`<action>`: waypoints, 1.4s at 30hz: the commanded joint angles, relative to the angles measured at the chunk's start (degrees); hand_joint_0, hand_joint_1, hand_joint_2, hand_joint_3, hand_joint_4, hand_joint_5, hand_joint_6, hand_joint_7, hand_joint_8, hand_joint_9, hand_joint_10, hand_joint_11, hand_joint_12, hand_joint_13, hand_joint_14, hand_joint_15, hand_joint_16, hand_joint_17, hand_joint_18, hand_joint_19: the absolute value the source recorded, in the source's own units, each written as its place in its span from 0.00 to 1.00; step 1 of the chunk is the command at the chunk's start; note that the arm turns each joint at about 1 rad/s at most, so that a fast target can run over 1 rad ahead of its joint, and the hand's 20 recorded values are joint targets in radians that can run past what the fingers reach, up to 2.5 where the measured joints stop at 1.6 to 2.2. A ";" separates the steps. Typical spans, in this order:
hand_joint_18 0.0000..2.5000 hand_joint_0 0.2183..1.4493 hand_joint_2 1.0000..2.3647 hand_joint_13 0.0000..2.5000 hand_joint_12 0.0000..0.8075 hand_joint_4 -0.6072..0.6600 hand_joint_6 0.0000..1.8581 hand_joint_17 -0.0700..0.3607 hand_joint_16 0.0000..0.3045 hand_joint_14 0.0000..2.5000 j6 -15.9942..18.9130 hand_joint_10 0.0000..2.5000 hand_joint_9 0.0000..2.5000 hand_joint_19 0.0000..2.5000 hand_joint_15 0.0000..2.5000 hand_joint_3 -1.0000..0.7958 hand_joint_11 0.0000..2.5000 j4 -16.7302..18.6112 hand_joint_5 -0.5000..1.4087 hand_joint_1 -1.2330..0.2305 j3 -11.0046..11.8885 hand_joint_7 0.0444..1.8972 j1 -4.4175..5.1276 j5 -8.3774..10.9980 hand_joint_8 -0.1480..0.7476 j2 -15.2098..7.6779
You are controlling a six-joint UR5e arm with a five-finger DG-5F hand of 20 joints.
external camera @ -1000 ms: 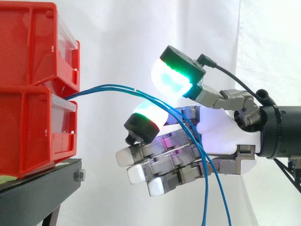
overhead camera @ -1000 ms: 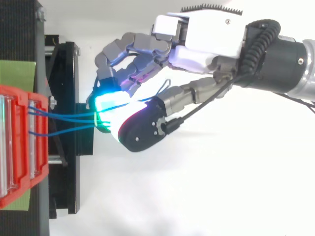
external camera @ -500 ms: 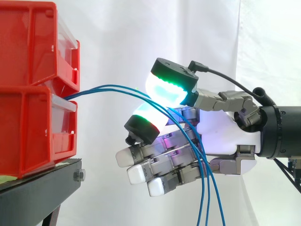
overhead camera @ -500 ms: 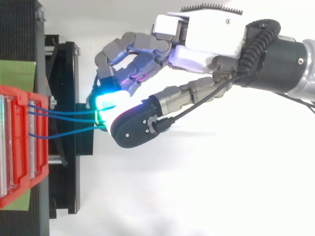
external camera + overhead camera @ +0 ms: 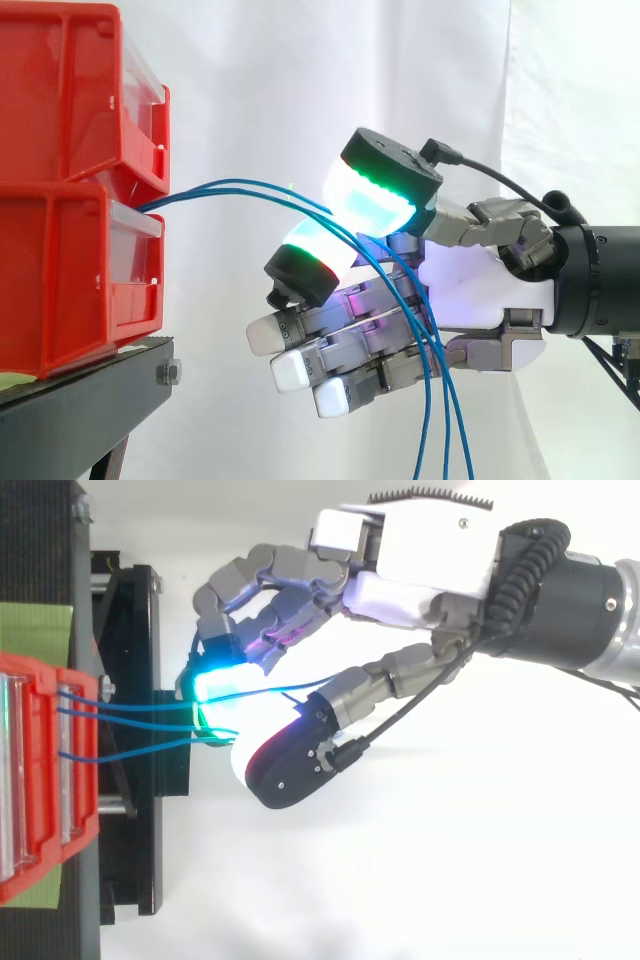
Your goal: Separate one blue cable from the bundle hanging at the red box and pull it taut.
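Cables (image 5: 230, 188) run from the box (image 5: 70, 270) rightward, passing between thumb (image 5: 285, 770) and curled fingers (image 5: 215, 685) of the hand (image 5: 470, 290); thumb tip meets a fingertip at the cables.

You can't trace the blue cables (image 5: 240, 186) to their start: they vanish into the gap between the stacked red bins (image 5: 60, 250). Their lower ends run off the side view's bottom edge. From above, the hand (image 5: 420, 550) covers them past the glow, so you can't tell whether any strand is gripped. The bins are cropped at the left edge, the black stand (image 5: 80, 405) at the bottom, the arm (image 5: 600, 280) at the right.
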 commanded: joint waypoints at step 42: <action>0.26 0.30 0.02 0.33 0.41 0.66 0.48 0.36 0.13 0.00 0.00 0.00 0.35 0.23 0.12 0.41 0.10 0.00 0.18 0.41 -0.02 0.70 0.17 0.00 0.60 0.00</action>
